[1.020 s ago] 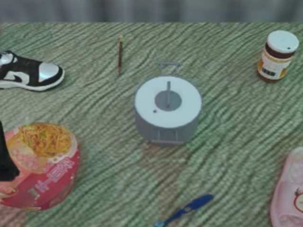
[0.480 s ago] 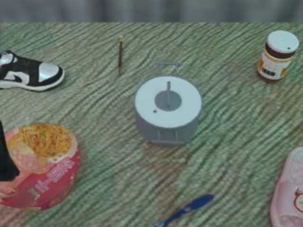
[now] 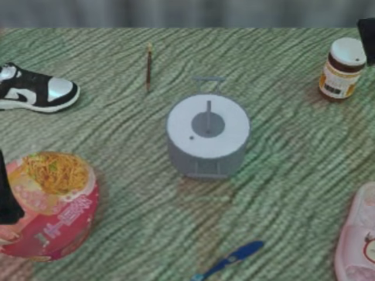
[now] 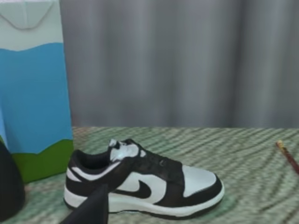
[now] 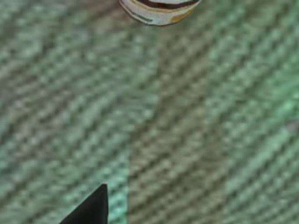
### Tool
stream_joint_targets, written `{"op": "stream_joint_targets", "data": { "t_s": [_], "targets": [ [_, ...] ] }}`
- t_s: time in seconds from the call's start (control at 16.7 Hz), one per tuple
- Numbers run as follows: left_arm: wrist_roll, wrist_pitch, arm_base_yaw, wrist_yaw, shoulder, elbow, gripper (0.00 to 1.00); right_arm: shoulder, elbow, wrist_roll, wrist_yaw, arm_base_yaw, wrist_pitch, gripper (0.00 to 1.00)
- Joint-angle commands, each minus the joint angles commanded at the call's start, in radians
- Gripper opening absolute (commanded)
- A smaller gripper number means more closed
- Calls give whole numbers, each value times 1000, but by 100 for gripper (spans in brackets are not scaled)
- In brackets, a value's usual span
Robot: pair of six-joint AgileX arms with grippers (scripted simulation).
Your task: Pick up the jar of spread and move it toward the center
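Observation:
The jar of spread stands upright at the table's far right, with a white lid, dark brown contents and a yellow-orange label with barcode. A dark part of my right arm shows at the top view's right edge, just beyond the jar and above it. In the right wrist view the jar's bottom sits at the picture's edge, well clear of my right gripper; one dark fingertip shows, off-centre, with nothing against it. My left arm is parked at the left edge beside the noodle cup.
A large white-topped grey cylinder stands mid-table. A black-and-white sneaker lies far left, a pencil at the back, a blue pen at the front, and a pink slipper front right. A blue-green carton stands behind the sneaker.
My right arm has come into the top view at the upper right corner, next to the jar. The jar and everything else stay where they were.

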Motion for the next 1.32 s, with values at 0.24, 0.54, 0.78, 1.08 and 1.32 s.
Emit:
{"op": "stream_joint_targets", "data": {
  "t_s": [0.24, 0.54, 0.78, 1.08, 1.32],
  "targets": [
    [0, 0, 0, 0, 0, 0, 100, 329, 385, -13, -11, 9, -162, 100],
    [0, 0, 0, 0, 0, 0, 100, 618, 794, -30, -27, 19, -291, 100],
    [0, 0, 0, 0, 0, 0, 100, 733, 991, -38, -35, 24, -337, 100],
    [0, 0, 0, 0, 0, 0, 100, 755, 1031, -40, -37, 25, -345, 100],
    [0, 0, 0, 0, 0, 0, 100, 753, 1026, -41, -36, 19, -341, 100]
  ]
}}
